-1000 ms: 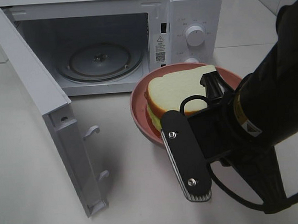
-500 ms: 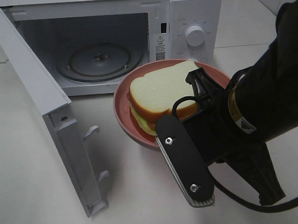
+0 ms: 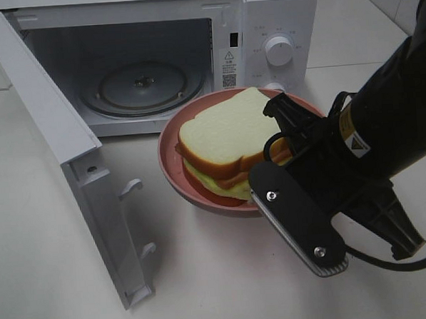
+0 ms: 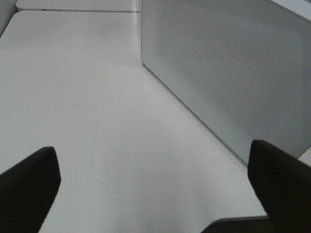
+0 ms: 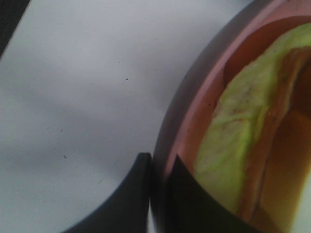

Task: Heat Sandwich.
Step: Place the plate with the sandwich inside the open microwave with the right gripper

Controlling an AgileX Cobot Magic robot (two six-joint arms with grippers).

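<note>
I see right tool point(image 5: 159, 167) clamped on round pink plate point(image 3: 170, 137) rim | sandwich point(image 3: 229, 130) flat white bread, tan crust | left tool point(image 4: 153, 182) spread wide over smooth white worktop point(image 4: 73, 97)

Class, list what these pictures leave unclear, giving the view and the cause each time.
Exterior high: the pink plate's near rim, hidden behind the right arm.
Exterior high: the microwave's dial markings, too small to read.
Right wrist: most of the sandwich, blurred and cut by the frame edge.
Left wrist: the left gripper, only two fingertips showing at the corners.
</note>
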